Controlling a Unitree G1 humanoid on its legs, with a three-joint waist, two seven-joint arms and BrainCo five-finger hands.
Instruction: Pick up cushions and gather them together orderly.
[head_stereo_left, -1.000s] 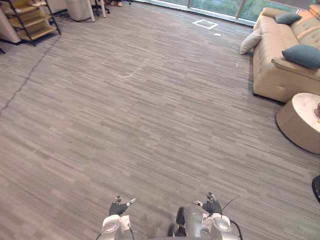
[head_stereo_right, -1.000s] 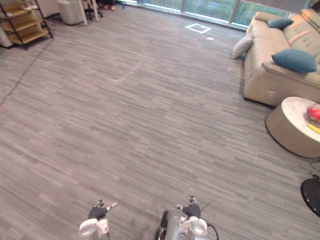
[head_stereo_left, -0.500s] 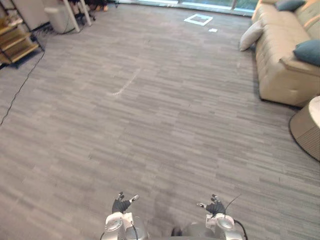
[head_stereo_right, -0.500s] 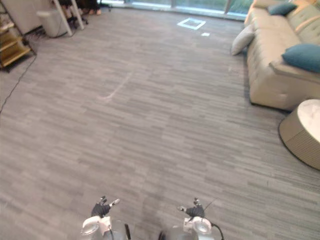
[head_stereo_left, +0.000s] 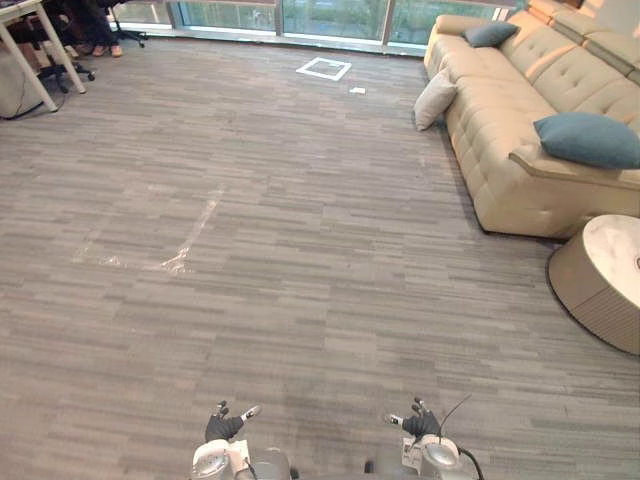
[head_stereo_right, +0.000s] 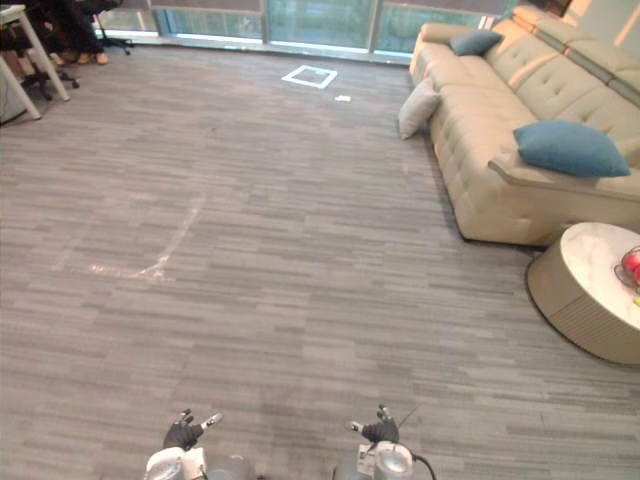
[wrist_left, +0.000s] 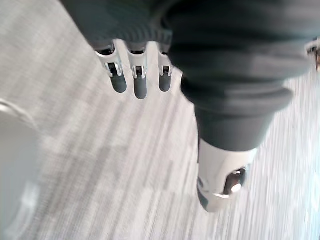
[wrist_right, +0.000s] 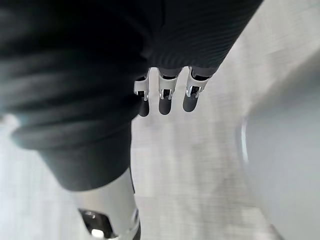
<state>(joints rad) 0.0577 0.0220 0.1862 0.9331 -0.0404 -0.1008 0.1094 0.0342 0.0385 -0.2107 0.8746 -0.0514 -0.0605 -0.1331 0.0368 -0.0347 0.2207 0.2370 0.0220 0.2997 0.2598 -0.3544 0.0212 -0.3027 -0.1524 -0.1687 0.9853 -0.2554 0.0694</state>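
A beige sofa (head_stereo_left: 520, 120) stands at the right. On its near arm lies a blue cushion (head_stereo_left: 587, 138), and a second blue cushion (head_stereo_left: 490, 34) rests at its far end. A cream cushion (head_stereo_left: 433, 98) leans against the sofa's front, on the floor. My left hand (head_stereo_left: 222, 426) and right hand (head_stereo_left: 420, 424) hang low at the bottom edge, far from the cushions, fingers relaxed and holding nothing. In the wrist views the left hand's fingers (wrist_left: 134, 75) and the right hand's fingers (wrist_right: 165, 95) hang straight over bare carpet.
A round beige coffee table (head_stereo_left: 600, 280) sits at the right, near the sofa, with red fruit (head_stereo_right: 632, 265) on it. A desk and chairs (head_stereo_left: 40, 40) stand at the far left. Windows line the far wall. A white square mark (head_stereo_left: 323, 68) lies on the carpet.
The camera has swung right: the shelf at the far left is out of the picture and more of the sofa shows. Both hands stay low and empty.
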